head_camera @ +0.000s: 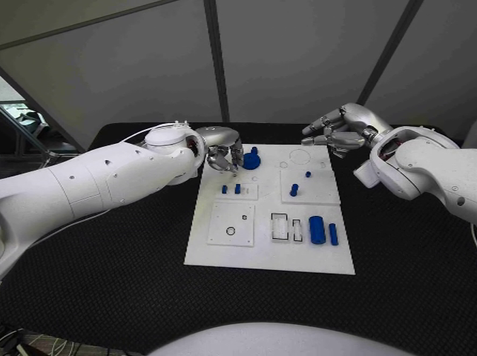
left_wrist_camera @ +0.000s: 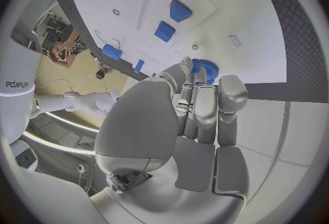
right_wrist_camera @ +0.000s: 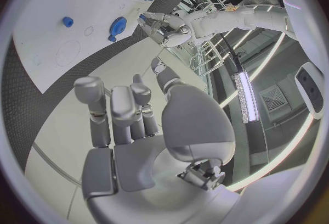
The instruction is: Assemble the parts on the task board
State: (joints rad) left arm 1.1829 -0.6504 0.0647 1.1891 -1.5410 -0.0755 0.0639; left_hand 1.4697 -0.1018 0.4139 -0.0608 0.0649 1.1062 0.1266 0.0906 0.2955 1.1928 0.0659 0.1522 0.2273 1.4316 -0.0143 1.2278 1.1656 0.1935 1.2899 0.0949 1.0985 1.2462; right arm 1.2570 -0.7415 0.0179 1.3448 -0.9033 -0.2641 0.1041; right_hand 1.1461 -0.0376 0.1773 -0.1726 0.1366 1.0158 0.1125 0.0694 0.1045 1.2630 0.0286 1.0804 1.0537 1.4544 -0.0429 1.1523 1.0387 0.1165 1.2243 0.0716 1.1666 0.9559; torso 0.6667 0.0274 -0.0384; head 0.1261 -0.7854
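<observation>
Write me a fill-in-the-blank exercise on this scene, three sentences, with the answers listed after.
1. The left hand is at the blue gear, which sits at the ____ end of the task board.
2. The right hand holds ____ and hovers beyond the board's far right corner.
3. The blue cylinder lies ____ on the board, beside a slimmer blue bar.

Answers: far; nothing; flat
</observation>
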